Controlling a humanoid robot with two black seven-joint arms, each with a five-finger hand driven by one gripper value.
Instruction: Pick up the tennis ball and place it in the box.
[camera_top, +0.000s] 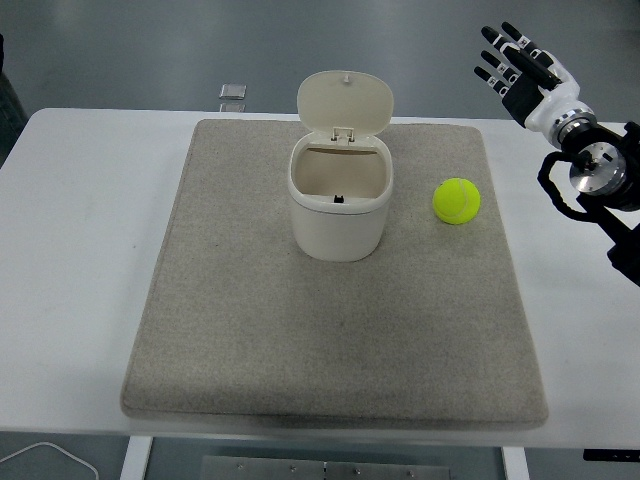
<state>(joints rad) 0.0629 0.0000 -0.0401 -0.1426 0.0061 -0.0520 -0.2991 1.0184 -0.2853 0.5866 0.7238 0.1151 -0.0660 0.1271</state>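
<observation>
A yellow-green tennis ball (456, 200) lies on the grey mat (330, 330), just right of a cream box (340, 198). The box stands upright near the mat's middle back, its hinged lid raised behind the opening, and its inside looks empty apart from a small dark spot. My right hand (517, 68) hangs in the air at the upper right, above and to the right of the ball and well apart from it. Its fingers are spread and hold nothing. The left arm does not show.
The mat covers most of the white table (80, 230). A small clear object (232, 92) sits at the table's far edge, behind the mat's left corner. A white cable (50, 455) curls below the near edge at the bottom left.
</observation>
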